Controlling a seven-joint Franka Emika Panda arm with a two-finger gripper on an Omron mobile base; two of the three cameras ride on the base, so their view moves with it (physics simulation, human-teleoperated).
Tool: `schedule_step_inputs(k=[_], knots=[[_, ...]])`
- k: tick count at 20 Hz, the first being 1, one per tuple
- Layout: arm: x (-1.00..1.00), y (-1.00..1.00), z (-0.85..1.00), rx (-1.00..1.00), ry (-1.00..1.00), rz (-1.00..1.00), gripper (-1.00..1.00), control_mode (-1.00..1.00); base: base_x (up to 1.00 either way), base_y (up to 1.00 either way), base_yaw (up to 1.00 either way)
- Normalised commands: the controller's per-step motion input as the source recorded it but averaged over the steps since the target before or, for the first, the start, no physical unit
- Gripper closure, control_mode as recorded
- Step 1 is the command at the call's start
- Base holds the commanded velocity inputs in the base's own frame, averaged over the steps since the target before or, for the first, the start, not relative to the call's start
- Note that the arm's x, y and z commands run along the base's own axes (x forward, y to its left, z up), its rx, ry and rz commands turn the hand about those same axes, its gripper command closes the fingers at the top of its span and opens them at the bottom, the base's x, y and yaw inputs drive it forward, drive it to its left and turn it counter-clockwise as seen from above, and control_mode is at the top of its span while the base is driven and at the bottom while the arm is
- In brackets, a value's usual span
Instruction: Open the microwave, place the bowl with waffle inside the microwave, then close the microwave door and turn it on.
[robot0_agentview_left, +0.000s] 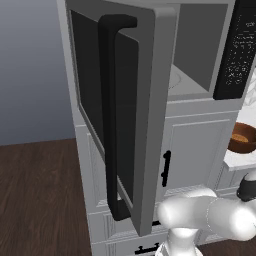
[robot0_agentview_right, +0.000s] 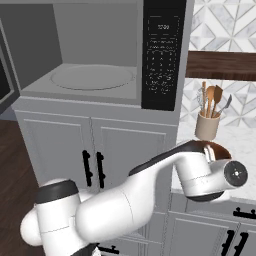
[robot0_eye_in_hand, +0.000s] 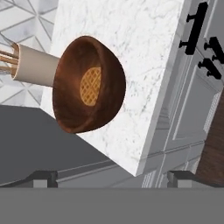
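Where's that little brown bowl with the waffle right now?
The bowl sits on the white marble counter to the right of the microwave, next to a cream utensil holder, with the waffle inside.

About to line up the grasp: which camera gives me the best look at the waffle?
The hand view: the waffle lies partly visible inside the bowl, grid pattern clear. The left base view catches just part of the bowl at its right edge; in the right base view the arm mostly hides the bowl.

Floor (robot0_agentview_left: 35, 200): dark wood planks lying beside grey cabinets (robot0_agentview_right: 60, 145)
Counter (robot0_eye_in_hand: 131, 65): white marble gleaming
Backsplash (robot0_agentview_right: 225, 20): grey geometric tiles showing
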Motion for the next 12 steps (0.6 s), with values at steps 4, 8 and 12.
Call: schedule_step_inputs(k=[4, 8, 12], knots=[[0.26, 0.00, -0.14, 0.00, 0.08, 0.00, -1.00, -1.00, 0.00, 0.00, 0.00], [0.32, 0.00, -0.18, 0.00, 0.07, 0.00, -1.00, -1.00, 0.00, 0.00, 0.00], [0.31, 0.00, -0.18, 0.00, 0.03, 0.00, -1.00, -1.00, 0.00, 0.00, 0.00]])
